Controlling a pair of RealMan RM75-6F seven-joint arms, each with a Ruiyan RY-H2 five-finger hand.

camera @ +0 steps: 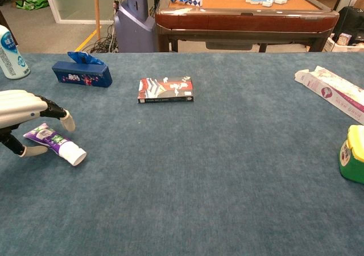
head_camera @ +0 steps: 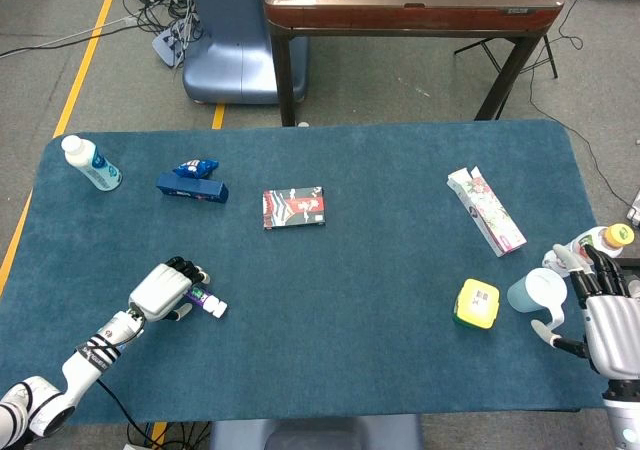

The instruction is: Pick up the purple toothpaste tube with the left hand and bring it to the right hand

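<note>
The robot's left hand arches over the purple toothpaste tube, which lies flat on the blue table near its front-left corner, white cap end pointing toward the middle. The fingers curl above the tube and the thumb sits low beside its tail, bracketing it without yet clamping, apparently so a grasp can close from both sides. Well apart at the far right edge, the right hand waits with fingers spread and empty, beside a pale cup, seemingly placed to receive the tube.

left hand over purple toothpaste tube
</note>
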